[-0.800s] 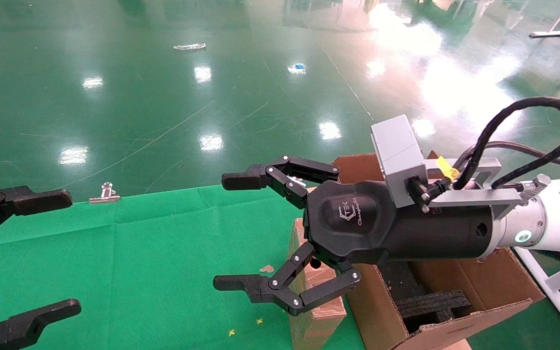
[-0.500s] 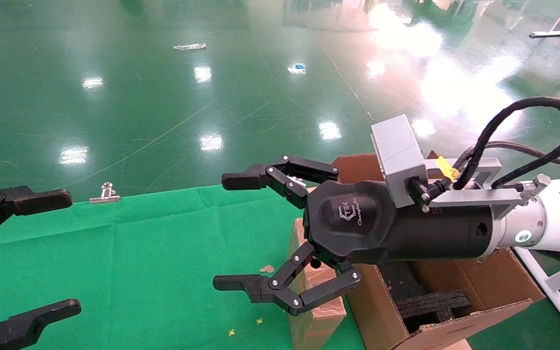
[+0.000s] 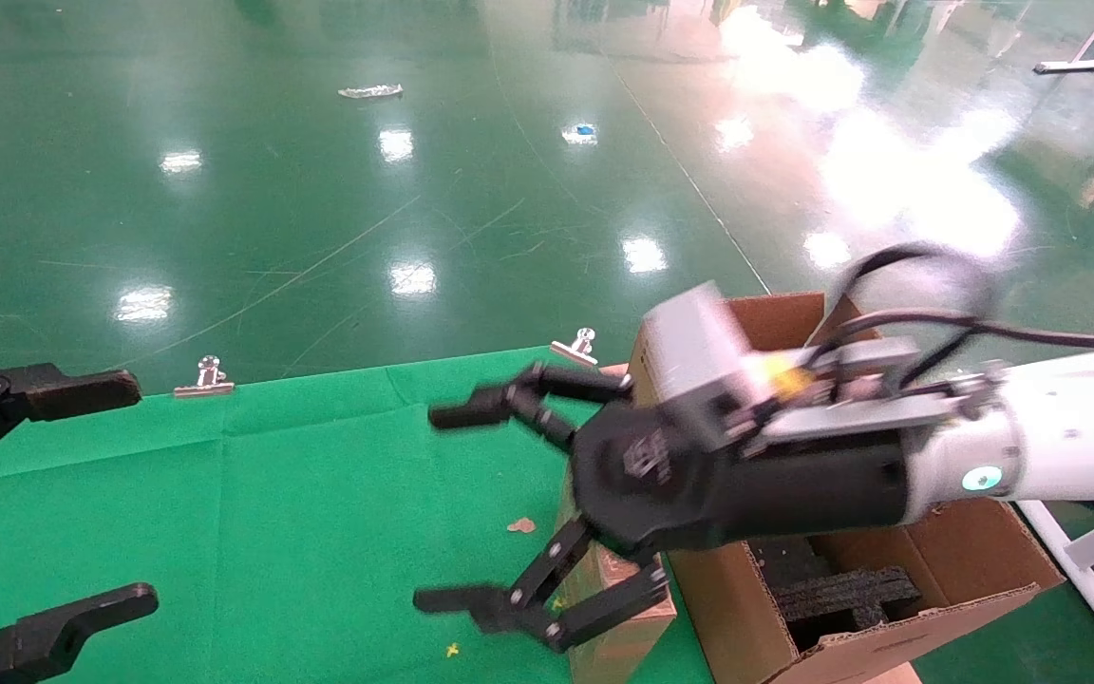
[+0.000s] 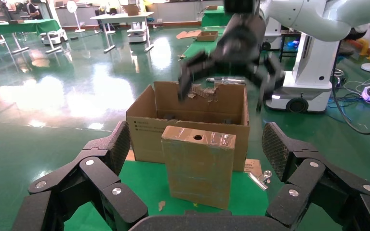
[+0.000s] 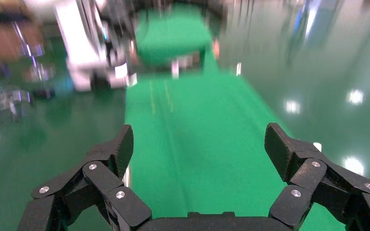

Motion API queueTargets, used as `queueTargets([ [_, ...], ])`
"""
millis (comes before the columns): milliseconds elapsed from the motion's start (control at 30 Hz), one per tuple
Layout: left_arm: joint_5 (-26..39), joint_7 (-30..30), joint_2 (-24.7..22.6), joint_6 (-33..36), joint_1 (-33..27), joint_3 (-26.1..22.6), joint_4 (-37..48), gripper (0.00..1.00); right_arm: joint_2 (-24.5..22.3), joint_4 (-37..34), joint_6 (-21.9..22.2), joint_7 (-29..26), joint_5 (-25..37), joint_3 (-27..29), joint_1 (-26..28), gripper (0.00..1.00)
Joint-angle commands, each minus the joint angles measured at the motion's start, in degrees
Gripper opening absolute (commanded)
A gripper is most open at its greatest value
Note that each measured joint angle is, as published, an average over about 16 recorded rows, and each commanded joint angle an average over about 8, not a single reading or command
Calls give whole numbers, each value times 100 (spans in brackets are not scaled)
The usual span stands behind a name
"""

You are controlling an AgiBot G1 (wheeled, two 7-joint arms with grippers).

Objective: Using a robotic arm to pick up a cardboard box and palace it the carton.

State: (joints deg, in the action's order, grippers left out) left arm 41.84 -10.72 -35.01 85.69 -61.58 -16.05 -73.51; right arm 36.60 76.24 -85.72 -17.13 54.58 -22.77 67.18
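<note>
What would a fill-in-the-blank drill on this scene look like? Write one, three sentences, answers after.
1. The right gripper hangs above the green cloth with its fingers ____.
2. The cardboard box stands upright on the cloth, and its top face has a round ____.
3. Inside the carton lie black ____ inserts.

The left gripper waits at the cloth's left edge.

Missing words: open; hole; foam

Cardboard box (image 3: pixel 618 608): you see only its lower part in the head view; the robotic arm (image 3: pixel 1031 456) covers the rest.
Carton (image 3: pixel 965 560): cut off at the lower edge.
Left gripper (image 3: pixel 53 503): body out of frame.
</note>
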Motion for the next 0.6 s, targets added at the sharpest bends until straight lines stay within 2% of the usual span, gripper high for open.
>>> queueTargets([
  [33, 0, 1, 0, 0, -1, -1, 1, 100, 8, 121, 38, -195, 417, -199, 156, 100],
  [367, -3, 3, 2, -1, -2, -6, 2, 100, 919, 144, -425, -1312, 2743, -1895, 1850, 100],
  [467, -4, 4, 2, -1, -3, -7, 2, 100, 1100, 147, -474, -1523, 3194, -2463, 2409, 100],
  [600, -5, 5, 3, -2, -3, -9, 2, 100, 1175, 149, -514, -1808, 3413, -3171, 3247, 100],
])
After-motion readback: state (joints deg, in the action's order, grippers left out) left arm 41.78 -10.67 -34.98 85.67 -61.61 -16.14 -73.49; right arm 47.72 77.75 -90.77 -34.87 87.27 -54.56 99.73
